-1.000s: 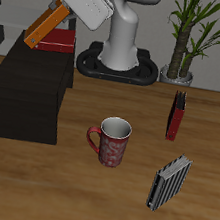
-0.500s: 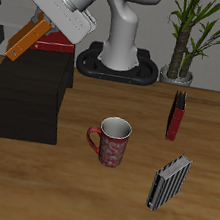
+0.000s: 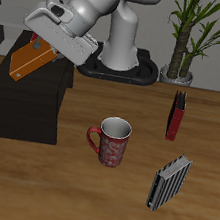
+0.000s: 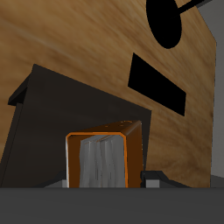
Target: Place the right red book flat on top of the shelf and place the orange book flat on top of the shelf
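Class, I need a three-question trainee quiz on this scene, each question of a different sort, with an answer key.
1. True or false: the orange book lies flat on the shelf.
2. What does the gripper hold?
3. Which stands nearest the table's front edge: A mug, B striped book, C dark red book?

Key: 1 false, it is tilted above the shelf; 2 the orange book; 3 B.

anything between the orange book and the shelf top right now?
Nothing visible. In the exterior view the orange book, tilted in the gripper, hangs just over the shelf; whether it touches is unclear.
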